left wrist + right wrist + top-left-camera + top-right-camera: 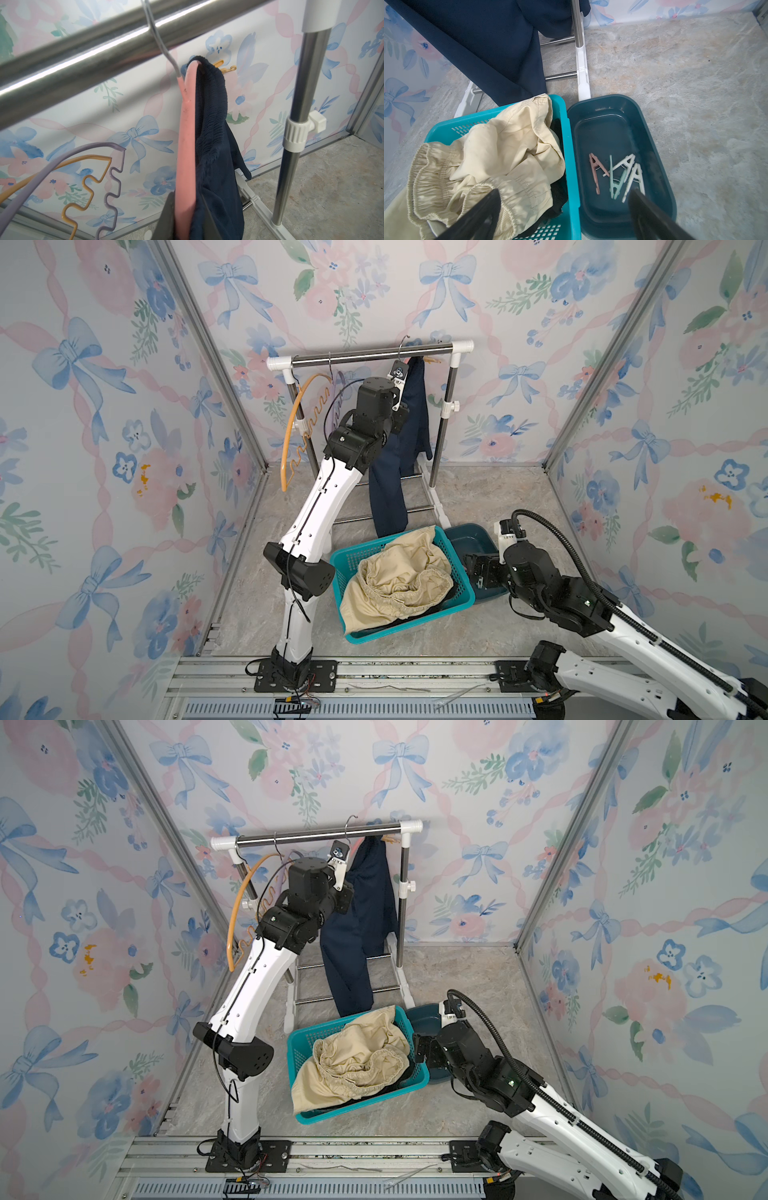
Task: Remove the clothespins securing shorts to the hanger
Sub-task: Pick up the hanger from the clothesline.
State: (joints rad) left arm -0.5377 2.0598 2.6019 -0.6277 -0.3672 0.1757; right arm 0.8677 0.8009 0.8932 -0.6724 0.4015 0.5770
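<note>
Navy shorts [399, 456] hang from a pink hanger [187, 135] on the rack rail. A light orange clothespin [227, 68] sits at the hanger's upper end, behind the bunched waistband. My left gripper [187, 207] is shut on the hanger's arm, with navy cloth against one finger. In both top views it is pressed into the shorts' left side [345, 898]. My right gripper [564, 193] is open, low over the edge between basket and bin, holding nothing. Several loose clothespins [616, 176], pink, mint and white, lie in the dark bin [654, 145].
Cream shorts [399, 576] fill a teal basket [345, 572], with black shorts [558, 195] under them. An empty orange hanger [291, 435] and a lilac one [116, 166] hang at the rail's [374, 353] left end. The rack's white feet and cross bars stand behind the basket.
</note>
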